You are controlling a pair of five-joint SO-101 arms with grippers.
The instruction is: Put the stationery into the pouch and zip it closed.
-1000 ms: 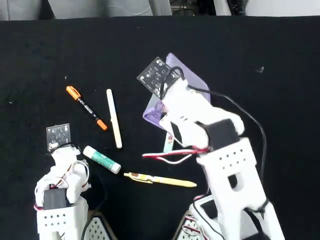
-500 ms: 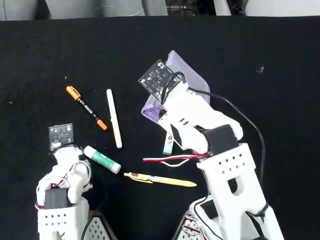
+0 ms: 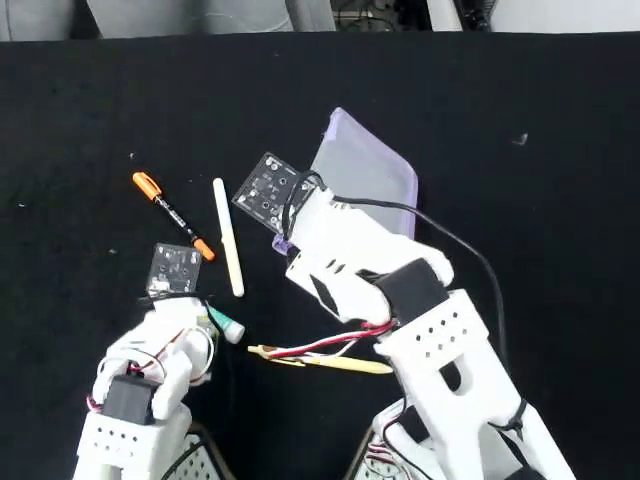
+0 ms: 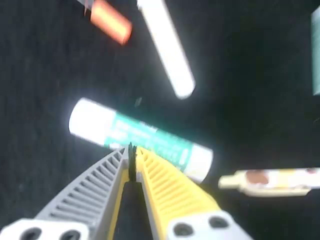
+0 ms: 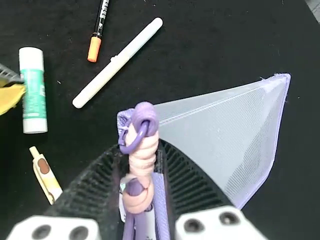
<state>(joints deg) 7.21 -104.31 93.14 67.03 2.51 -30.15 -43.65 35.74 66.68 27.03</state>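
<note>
- Nearest our bases lies the yellow pen (image 3: 320, 360), flat on the black table (image 3: 520, 90) between the two arms, with nothing touching it
- Just beyond it sits the glue stick (image 4: 150, 136); our left gripper (image 4: 131, 149) hangs right over its middle with its fingers pressed together, the tips at the tube's edge and holding nothing. We judge it would have to spread them before it could take the stick
- Our right gripper (image 5: 142, 155) is clamped on the zip end of the pouch (image 5: 225, 135), where the purple pull ring and its knotted charm stand between the fingers. We read this as a hold to lift the mouth and steady the pouch while things go in
- Next come the white pen (image 3: 228, 237) and the orange marker (image 3: 172, 215), lying loose near each other out on the left side
- Farthest out, the pouch stretches away from the clamp as pale purple mesh; all the stationery we see is outside it, so filling and zipping are not yet done
</note>
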